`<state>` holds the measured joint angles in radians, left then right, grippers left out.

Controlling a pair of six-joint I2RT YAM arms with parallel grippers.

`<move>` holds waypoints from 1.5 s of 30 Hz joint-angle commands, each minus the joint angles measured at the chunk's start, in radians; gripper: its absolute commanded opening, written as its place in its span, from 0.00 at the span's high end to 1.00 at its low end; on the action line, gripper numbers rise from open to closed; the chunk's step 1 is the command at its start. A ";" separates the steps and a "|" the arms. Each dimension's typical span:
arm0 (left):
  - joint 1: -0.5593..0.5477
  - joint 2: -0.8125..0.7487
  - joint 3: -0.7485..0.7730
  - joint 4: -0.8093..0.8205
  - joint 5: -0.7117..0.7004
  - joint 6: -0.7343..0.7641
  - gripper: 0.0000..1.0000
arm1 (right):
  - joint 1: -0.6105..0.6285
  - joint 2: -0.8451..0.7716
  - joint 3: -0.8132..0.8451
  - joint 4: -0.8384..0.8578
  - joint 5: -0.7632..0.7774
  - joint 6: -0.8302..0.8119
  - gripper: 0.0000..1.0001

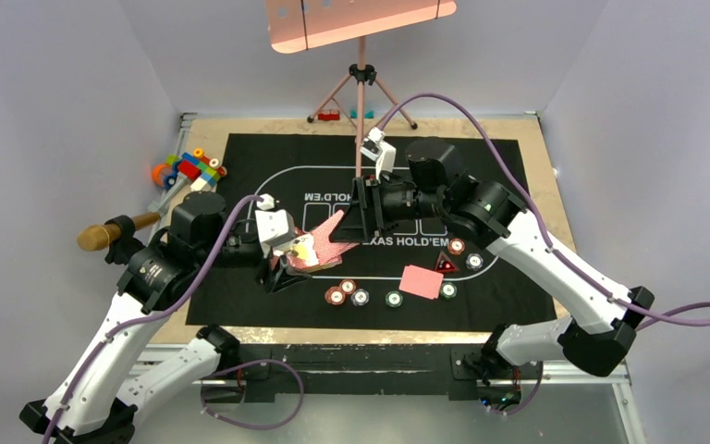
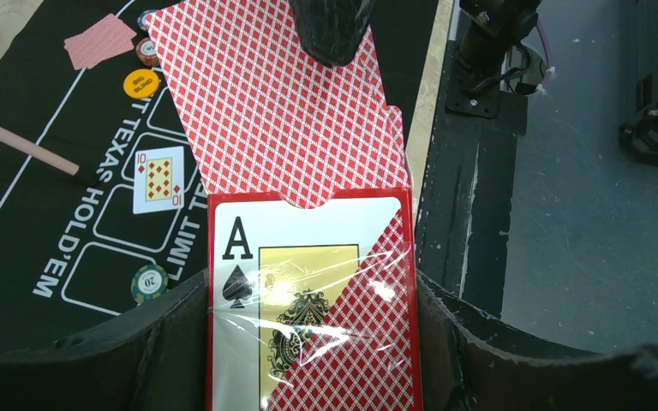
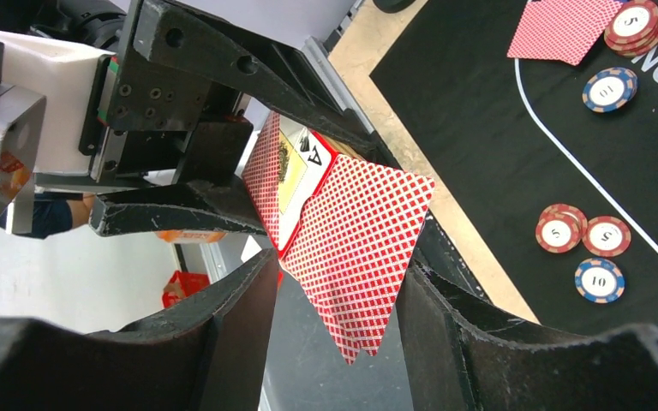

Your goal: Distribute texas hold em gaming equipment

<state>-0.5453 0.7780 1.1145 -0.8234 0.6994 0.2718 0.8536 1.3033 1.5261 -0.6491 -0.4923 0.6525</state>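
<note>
**Clamped card box hangs over hold'em table with deck half out**

Wrapped in loose cellophane, the ace-of-spades card box (image 2: 313,300) sits between the closed jaws of the left gripper (image 1: 284,266), held in the air above the near-left part of the black mat (image 1: 240,166). Red-backed playing cards (image 2: 274,111) stick roughly halfway out of its notched mouth. The right gripper (image 3: 334,287) appears closed on their far end, one fingertip (image 2: 330,30) pressing on the top card's back. On the mat below, a ten of diamonds (image 2: 158,178) lies face up in a printed frame. An orange button (image 2: 140,83) and a small face-down pile (image 1: 421,280) lie further toward the right arm's side, and striped poker chips (image 1: 344,293) dot the near side.

Offset edges in both wrist views suggest more than one card is caught in the pinch. If so, a spare card could ride along and fall loose, possibly past the table (image 2: 421,137) edge, which lies just beside the box. The slick wrap may also let the box twist or slip in the left jaws if the pull runs off-line, and a sideways tug could bend the cards against the box's mouth
</note>
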 commanded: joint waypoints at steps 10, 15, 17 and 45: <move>0.005 -0.017 0.011 0.066 0.023 -0.011 1.00 | 0.019 -0.015 0.057 -0.077 0.097 -0.054 0.39; 0.004 -0.017 0.013 0.067 0.027 -0.018 1.00 | 0.019 -0.025 0.039 -0.107 0.132 -0.072 0.34; 0.004 -0.015 0.016 0.069 0.031 -0.021 1.00 | 0.019 -0.025 0.030 -0.107 0.139 -0.073 0.32; 0.005 -0.022 0.005 0.069 0.029 -0.018 1.00 | 0.019 -0.044 0.056 -0.112 0.215 -0.044 0.32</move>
<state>-0.5453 0.7704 1.1145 -0.8230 0.7036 0.2687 0.8696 1.3186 1.5486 -0.7570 -0.3019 0.5983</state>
